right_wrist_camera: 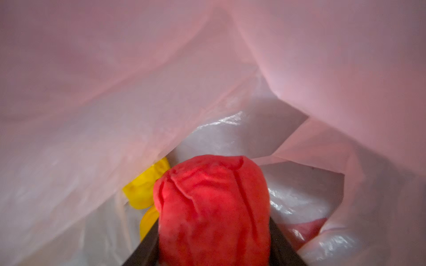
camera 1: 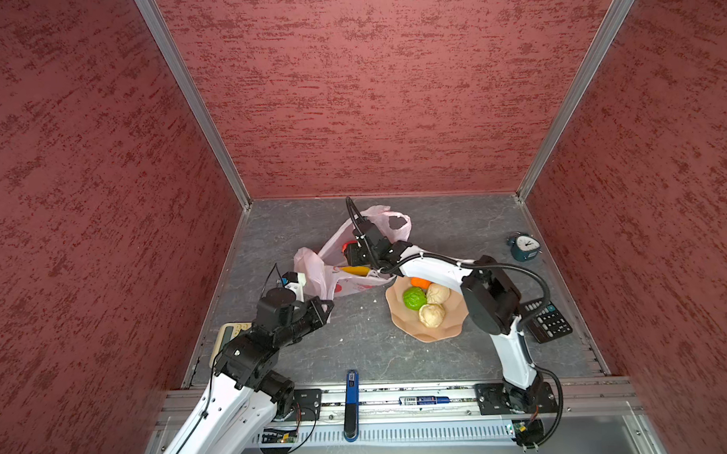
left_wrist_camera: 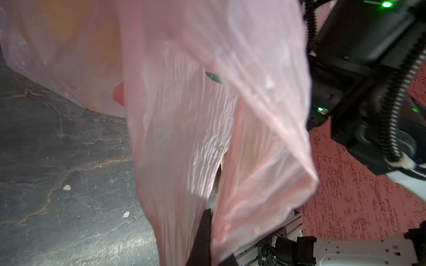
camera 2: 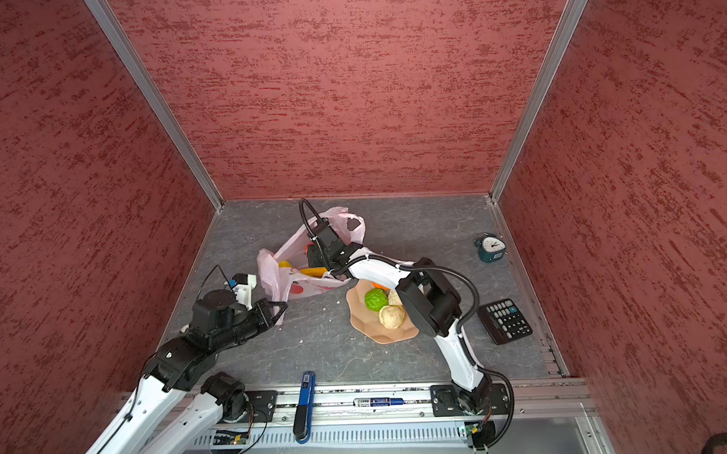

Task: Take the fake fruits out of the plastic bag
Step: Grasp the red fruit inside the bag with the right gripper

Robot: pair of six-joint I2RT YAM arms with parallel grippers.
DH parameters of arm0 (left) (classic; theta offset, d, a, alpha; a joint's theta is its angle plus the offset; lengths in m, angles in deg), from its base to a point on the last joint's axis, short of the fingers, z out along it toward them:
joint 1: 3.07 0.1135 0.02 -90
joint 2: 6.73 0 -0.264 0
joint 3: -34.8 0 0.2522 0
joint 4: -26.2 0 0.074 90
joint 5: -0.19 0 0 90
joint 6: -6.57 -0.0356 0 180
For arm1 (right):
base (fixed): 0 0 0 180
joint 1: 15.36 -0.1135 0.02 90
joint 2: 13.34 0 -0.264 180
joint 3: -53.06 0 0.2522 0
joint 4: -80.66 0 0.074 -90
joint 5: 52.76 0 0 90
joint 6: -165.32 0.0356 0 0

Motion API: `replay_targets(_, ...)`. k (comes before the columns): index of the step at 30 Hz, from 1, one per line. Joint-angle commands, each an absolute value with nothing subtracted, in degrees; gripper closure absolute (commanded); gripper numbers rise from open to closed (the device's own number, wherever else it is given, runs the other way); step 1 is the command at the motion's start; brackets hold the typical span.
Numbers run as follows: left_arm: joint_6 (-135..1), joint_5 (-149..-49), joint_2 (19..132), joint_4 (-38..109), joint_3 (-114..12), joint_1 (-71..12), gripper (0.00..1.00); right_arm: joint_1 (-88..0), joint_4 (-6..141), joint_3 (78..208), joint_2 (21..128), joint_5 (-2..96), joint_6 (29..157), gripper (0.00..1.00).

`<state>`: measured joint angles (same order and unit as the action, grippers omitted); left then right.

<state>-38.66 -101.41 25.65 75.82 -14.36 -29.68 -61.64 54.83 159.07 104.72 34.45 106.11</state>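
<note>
The pale pink plastic bag [camera 1: 313, 263] [camera 2: 267, 264] lies at the back middle of the floor, mouth open. My left gripper [camera 1: 329, 308] [left_wrist_camera: 207, 221] is shut on the bag's near handle [left_wrist_camera: 253, 184] and holds it up. My right gripper [camera 1: 354, 253] [right_wrist_camera: 214, 221] reaches inside the bag and is shut on the red lumpy ball [right_wrist_camera: 212, 207] [camera 1: 346, 246]. A yellow ball [right_wrist_camera: 147, 186] [camera 2: 285, 264] sits beside it, and the banana [camera 1: 355, 271] lies in the bag. A green ball [camera 1: 414, 297], an orange one [camera 1: 420, 282] and two cream ones [camera 1: 438, 293] [camera 1: 431, 315] rest on the dish.
The peach scalloped dish [camera 1: 402, 322] stands right of the bag, under my right arm. A blue alarm clock [camera 1: 524, 246] and a black calculator [camera 1: 548, 320] are at the right wall. A pale device [camera 1: 228, 334] lies under my left arm. A blue tool [camera 1: 351, 403] rests on the front rail.
</note>
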Motion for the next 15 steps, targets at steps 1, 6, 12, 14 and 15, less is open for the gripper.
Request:
replay_targets(1, -41.2, -101.1, 26.4, 70.0, -16.1, -29.3, 0.99, -61.7, 57.1, 155.1, 100.0, 36.7, 104.7, 0.76)
replay_targets(6, -40.9, -101.2, 26.1, 69.4, -15.3, -29.3, 0.99, -61.9, 56.7, 151.3, 95.1, 38.6, 104.0, 0.76)
replay_targets(12, -40.5, -100.5, 26.4, 67.8, -14.9, -29.1, 0.99, -62.7, 51.3, 150.6, 90.1, 41.5, 101.5, 0.77)
replay_targets(14, -40.9, -100.4, 28.1, 66.4, -15.4, -29.0, 0.99, -63.2, 48.6, 150.8, 87.5, 41.9, 99.8, 0.77)
replay_targets(15, -41.1, -100.3, 29.1, 65.5, -15.6, -28.8, 0.99, -63.4, 47.0, 151.0, 85.7, 42.1, 99.1, 0.77)
